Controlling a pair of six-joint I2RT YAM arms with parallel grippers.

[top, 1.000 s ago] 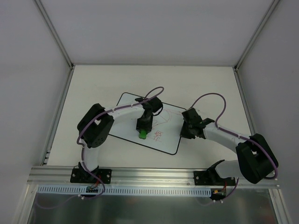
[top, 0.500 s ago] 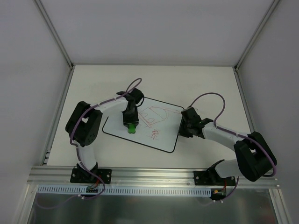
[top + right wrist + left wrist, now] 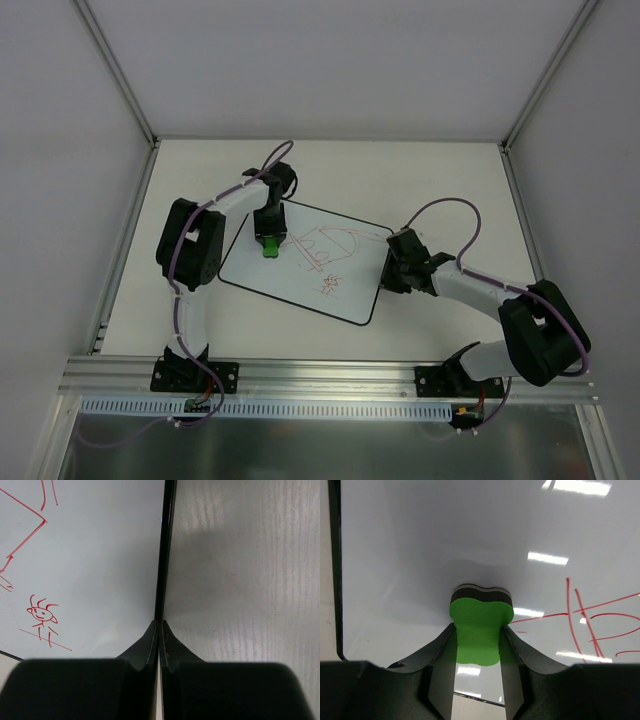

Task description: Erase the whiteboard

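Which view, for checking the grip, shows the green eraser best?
Left wrist: the green eraser sits close-up, pinched in the left gripper on the whiteboard. Top external shows only a small green speck; right wrist shows none.

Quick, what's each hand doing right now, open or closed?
Left hand: closed on the green eraser.
Right hand: closed tight, tips at the whiteboard edge.

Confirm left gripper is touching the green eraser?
Touching. Left wrist view shows the left gripper clamped on the green eraser, a finger flush against each side.
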